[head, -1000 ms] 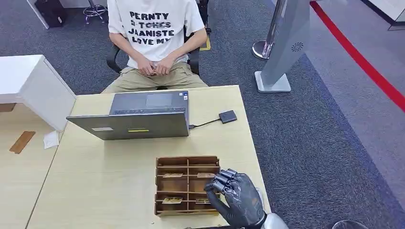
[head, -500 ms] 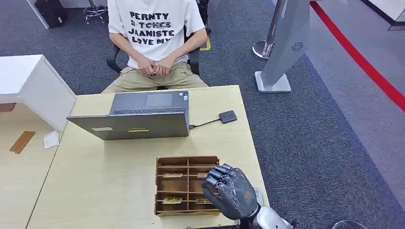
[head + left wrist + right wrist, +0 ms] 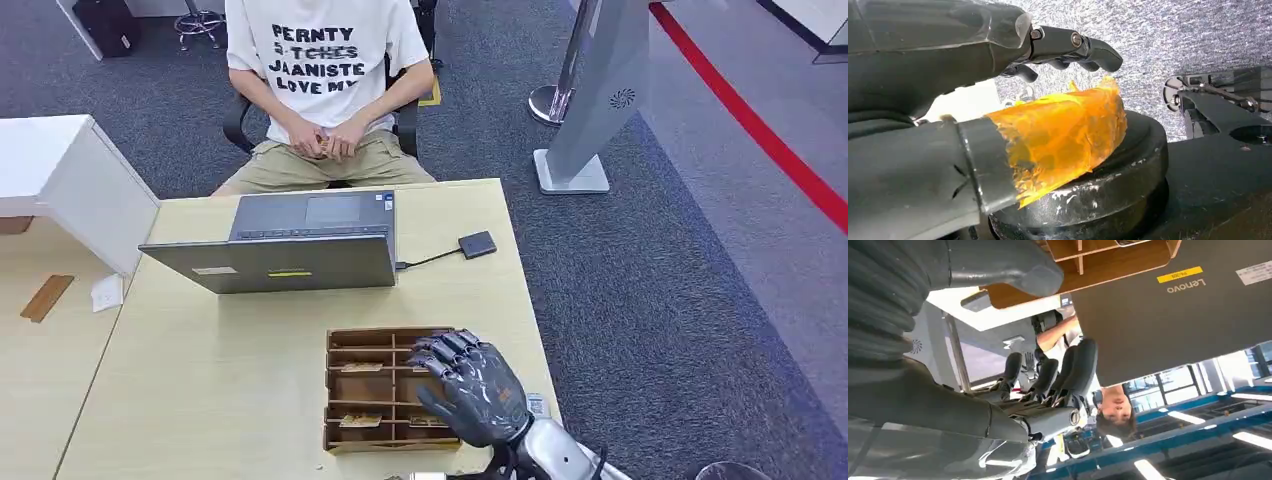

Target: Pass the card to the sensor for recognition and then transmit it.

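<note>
A brown wooden tray point(image 3: 331, 392) with several compartments sits near the table's front edge, and cards point(image 3: 361, 420) lie flat in some of them. My right hand point(image 3: 470, 390) hovers over the tray's right column with fingers slightly curled and nothing in it. In the right wrist view the fingers point(image 3: 1058, 382) and thumb point(image 3: 1013, 265) stand apart, just off the tray point(image 3: 1098, 262). The sensor point(image 3: 477, 244), a small dark square on a cable, lies on the table right of the laptop point(image 3: 290, 262). My left hand point(image 3: 948, 60) hangs down, holding nothing, with orange tape on its thumb.
A person point(image 3: 320, 70) sits behind the table facing me, hands in their lap. A white box point(image 3: 95, 195) stands at the left. A grey kiosk stand point(image 3: 590, 110) is on the carpet to the right. The table's right edge runs close by my hand.
My right hand has slid forward and left, from the tray's near right corner to over its right column. Nothing else moved.
</note>
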